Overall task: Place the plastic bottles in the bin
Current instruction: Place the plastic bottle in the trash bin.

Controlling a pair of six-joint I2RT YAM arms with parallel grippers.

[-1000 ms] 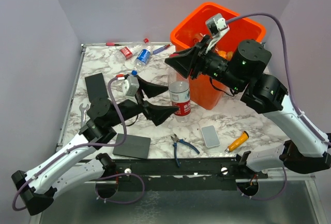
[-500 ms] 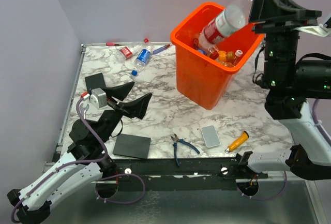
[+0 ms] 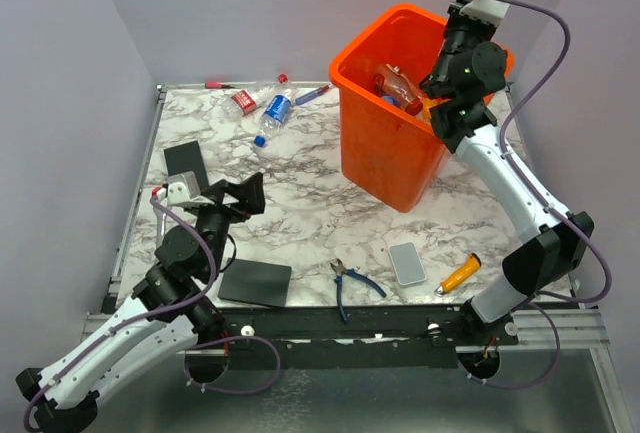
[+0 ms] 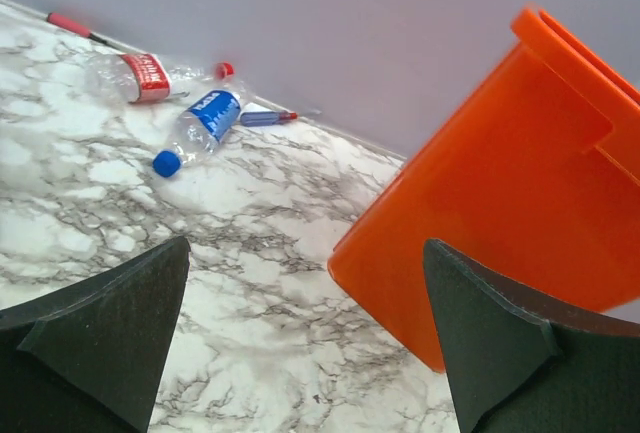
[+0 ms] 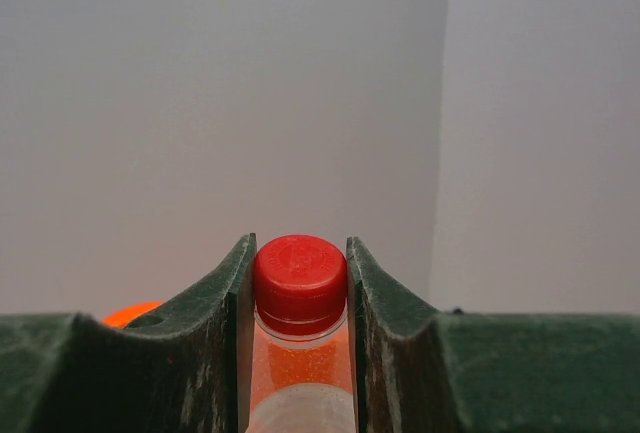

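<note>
Seen from above, the left tool (image 3: 238,196) hangs over the worktop (image 3: 300,168) near its left edge. It is well apart from two bottles lying on their sides at the far edge, a red-labelled bottle (image 3: 243,101) with a blue-labelled bottle (image 3: 275,110) just beside it. Only the left wrist view shows how this tool stands. Its dark fingers (image 4: 110,313) are spread wide with nothing between them, the two bottles lie ahead to the left, and the bin's wall fills the right.

The bin (image 3: 385,153) stands on the far right part of the worktop, with several bottles piled inside. The right tool comes in from the right side, and is held high over the bin's far right corner, clear of those bottles. The right wrist view shows the grip. Both fingers (image 5: 225,353) are clamped against the sides of a bottle's red cap, and the bottle looks orange-tinted.
</note>
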